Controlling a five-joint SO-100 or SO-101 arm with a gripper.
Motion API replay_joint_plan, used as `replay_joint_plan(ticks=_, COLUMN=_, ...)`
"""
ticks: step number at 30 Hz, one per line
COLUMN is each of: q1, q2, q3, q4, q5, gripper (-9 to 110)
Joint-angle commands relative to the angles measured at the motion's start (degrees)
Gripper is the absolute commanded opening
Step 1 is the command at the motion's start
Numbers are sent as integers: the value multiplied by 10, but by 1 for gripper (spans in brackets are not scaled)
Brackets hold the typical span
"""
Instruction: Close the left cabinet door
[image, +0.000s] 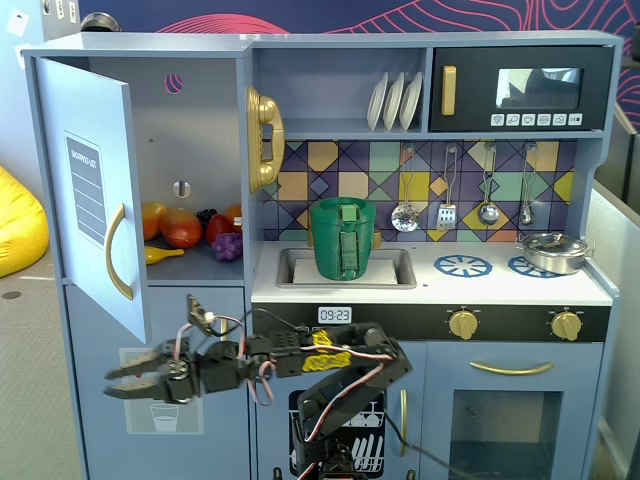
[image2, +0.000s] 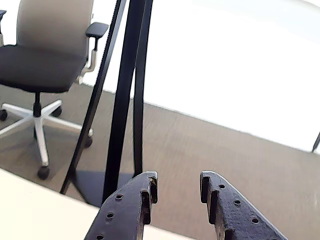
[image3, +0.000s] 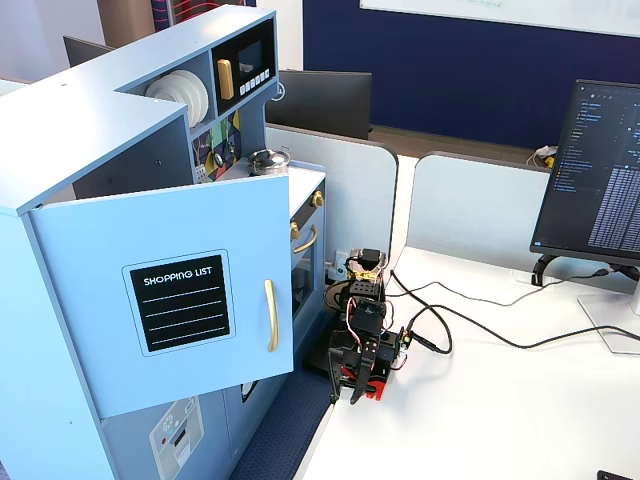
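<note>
My fingers (image2: 177, 192) spread, a clear gap between the two black tips, nothing between them. In the wrist view they point out past the pale tabletop (image2: 35, 210) edge toward carpet, black stand legs (image2: 122, 100) and an office chair (image2: 45, 55) beyond.

In a fixed view my fingers (image: 125, 382) reach leftward, low, in front of the lower blue panel with the ice and water dispenser graphic (image: 160, 400). They sit below the left cabinet door (image: 95, 190) and just beneath its bottom corner; whether they touch it I cannot tell.

The left cabinet door (image3: 165, 300) stands swung wide open, its chalkboard list face turned outward, hinged at the cabinet's left edge as that view shows it. Its curved gold handle (image: 115, 252) hangs above my fingers.

Behind the door, the open compartment holds toy fruit (image: 190, 228) on its shelf. Right of the compartment: a gold phone (image: 262, 138), then a green basket (image: 343, 238) in the sink (image: 290, 268). Farther right, a small pot (image: 552, 250) on the stove and a black microwave (image: 520, 88) above.

In another fixed view my arm's base sits on the white tabletop (image3: 500, 400) just beside the kitchen, cables trailing toward a monitor (image3: 600, 170).
</note>
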Motion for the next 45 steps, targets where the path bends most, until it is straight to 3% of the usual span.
replay_joint_plan(ticks=1, q1=4, q2=-112, q3=-125, q4=-65, q5=-30, gripper=0)
replay_joint_plan(ticks=15, q1=105, q2=-328, q3=-346, q4=-78, q5=-63, gripper=0)
replay_joint_plan(ticks=25, q1=202, q2=-284, q3=-297, q4=-85, q5=-58, gripper=0)
replay_joint_plan(ticks=39, q1=482, q2=-223, q3=-299, q4=-83, q5=-13, gripper=0)
replay_joint_plan(ticks=45, q1=529, q2=-237, q3=-309, q4=-103, q5=-5, gripper=0)
